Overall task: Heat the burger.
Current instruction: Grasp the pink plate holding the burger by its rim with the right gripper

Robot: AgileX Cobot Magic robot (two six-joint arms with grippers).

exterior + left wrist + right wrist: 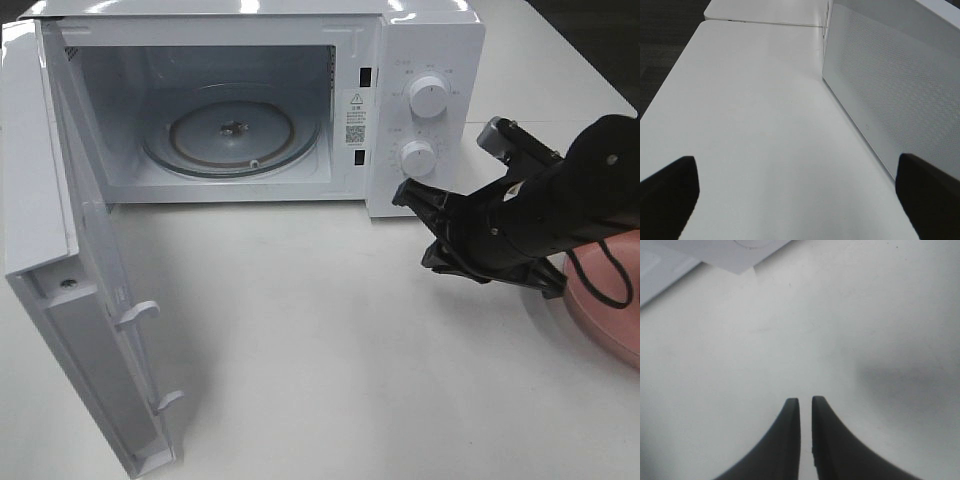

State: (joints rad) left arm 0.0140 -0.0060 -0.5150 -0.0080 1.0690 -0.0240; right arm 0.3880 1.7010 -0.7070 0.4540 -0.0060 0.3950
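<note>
Exterior high view gives a white microwave oven (425,50) at the back of the white table (320,360), its door (60,250) swung fully open toward the left. The glass turntable (232,135) inside is bare. The burger is not visible in any view. It is not in the cavity, not on the open table and not in either gripper. It may sit on the pink plate (612,320) at the right edge, most of which is hidden by the right arm or cut off by the frame, but that cannot be told.

The right gripper (801,401) hangs over the table in front of the oven's control panel, near the lower dial (418,158). Its fingers are almost pressed together with only a thin slit between them, and they pinch nothing. The left gripper (796,165) is spread wide with nothing between its tips. It hovers over bare table beside the oven's perforated open door (890,95).

Judged from this, only the opening step is done: the oven is open and ready to load. The main work appears to be ahead. The burger has to be picked up and set on the turntable, the door closed, and a dial turned to start the heating.
</note>
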